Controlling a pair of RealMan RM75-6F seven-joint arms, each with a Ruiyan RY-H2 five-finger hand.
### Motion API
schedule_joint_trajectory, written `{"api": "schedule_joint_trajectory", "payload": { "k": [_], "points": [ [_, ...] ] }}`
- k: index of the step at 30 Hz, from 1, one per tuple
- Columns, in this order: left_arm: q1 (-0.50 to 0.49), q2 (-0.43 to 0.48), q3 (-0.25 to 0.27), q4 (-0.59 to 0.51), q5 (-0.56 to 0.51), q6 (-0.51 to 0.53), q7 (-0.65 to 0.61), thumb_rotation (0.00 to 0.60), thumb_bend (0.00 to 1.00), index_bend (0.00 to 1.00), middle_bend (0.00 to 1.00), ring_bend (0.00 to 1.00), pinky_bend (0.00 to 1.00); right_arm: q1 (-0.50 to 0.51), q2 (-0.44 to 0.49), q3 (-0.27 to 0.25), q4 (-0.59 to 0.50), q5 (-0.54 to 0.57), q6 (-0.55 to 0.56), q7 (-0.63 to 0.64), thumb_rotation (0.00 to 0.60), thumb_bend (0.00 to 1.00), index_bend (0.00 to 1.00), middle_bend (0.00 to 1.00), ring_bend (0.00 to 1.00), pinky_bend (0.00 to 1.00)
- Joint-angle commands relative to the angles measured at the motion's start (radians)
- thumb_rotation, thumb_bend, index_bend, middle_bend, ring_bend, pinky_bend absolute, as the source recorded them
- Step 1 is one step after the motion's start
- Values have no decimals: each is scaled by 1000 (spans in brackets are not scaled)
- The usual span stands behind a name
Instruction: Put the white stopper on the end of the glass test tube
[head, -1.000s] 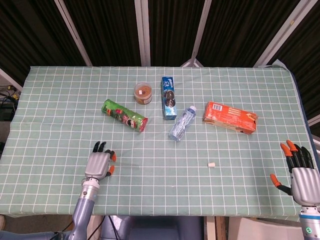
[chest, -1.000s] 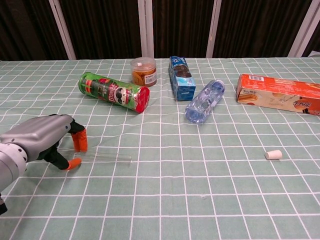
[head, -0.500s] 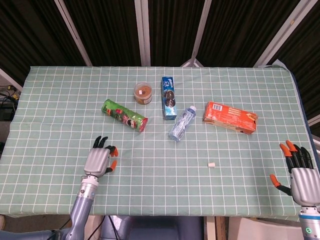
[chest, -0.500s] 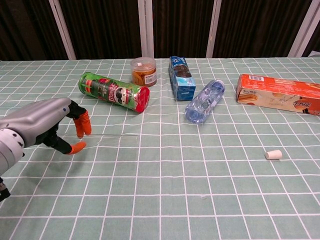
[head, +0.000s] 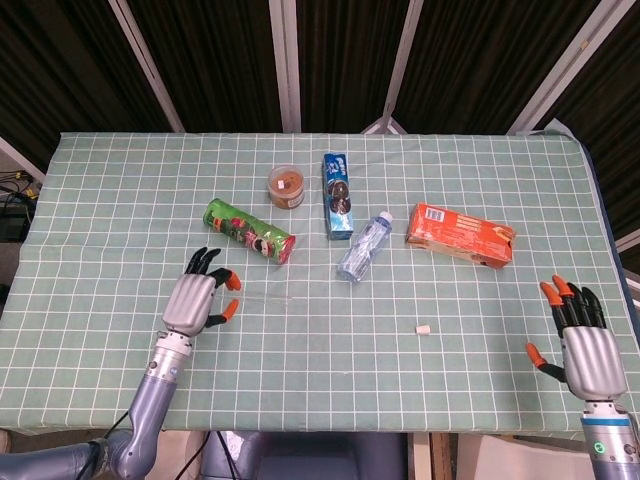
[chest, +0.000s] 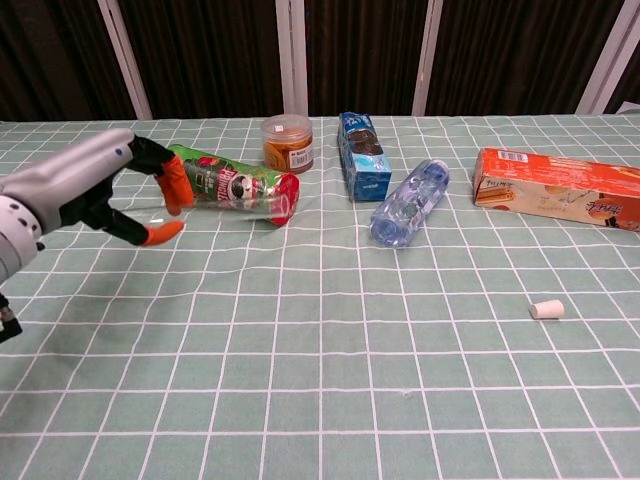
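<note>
My left hand (head: 198, 302) hovers over the table's left front and pinches the near end of the glass test tube (head: 262, 296) between thumb and finger. In the chest view the left hand (chest: 90, 190) is raised, and the clear, faint tube (chest: 215, 207) points right across the front of the green can. Far to the right, the white stopper (head: 423, 328) lies alone on the green checked cloth (head: 320, 380); the chest view shows the stopper (chest: 546, 310) at right. My right hand (head: 585, 350) stands open at the right front edge, holding nothing.
A green crisp can (head: 250, 231) lies just behind the left hand. Further back are a brown-lidded tub (head: 286, 186), a blue biscuit pack (head: 338, 195), a lying water bottle (head: 364, 246) and an orange box (head: 460, 235).
My left hand closed on the tube where it lay, then rose and moved back toward the green can with it. The right hand shifted slightly left.
</note>
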Motion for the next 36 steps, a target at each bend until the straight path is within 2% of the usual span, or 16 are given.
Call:
{"api": "schedule_joint_trajectory", "payload": {
  "k": [1,3,9,13,18,36],
  "points": [
    [-17,31,-28,-22,13,-13,-32,600,669,584,493,98,0,36,-21,14,-24,26,-54,-33,600,307,186,72,12,1],
    [-24,51,-40,-40,18,-19,-46,600,670,584,493,98,0,62,-33,18,-36,44,-99,-59,600,307,242,113,40,7],
    [-34,105,-61,-81,23,-26,-70,600,670,584,493,99,0,137,-97,12,-24,74,-224,-139,600,306,247,126,67,20],
    [-35,132,-62,-100,23,-27,-73,600,669,584,493,99,0,174,-153,3,13,79,-276,-191,600,307,314,148,88,44],
    [-35,154,-62,-116,22,-25,-83,600,669,583,493,99,0,204,-211,4,67,87,-304,-223,600,306,377,176,103,61],
    [-43,170,-57,-99,6,-13,-100,600,670,583,495,99,0,261,-319,1,177,122,-360,-231,600,306,458,202,106,73]
  ]
}}
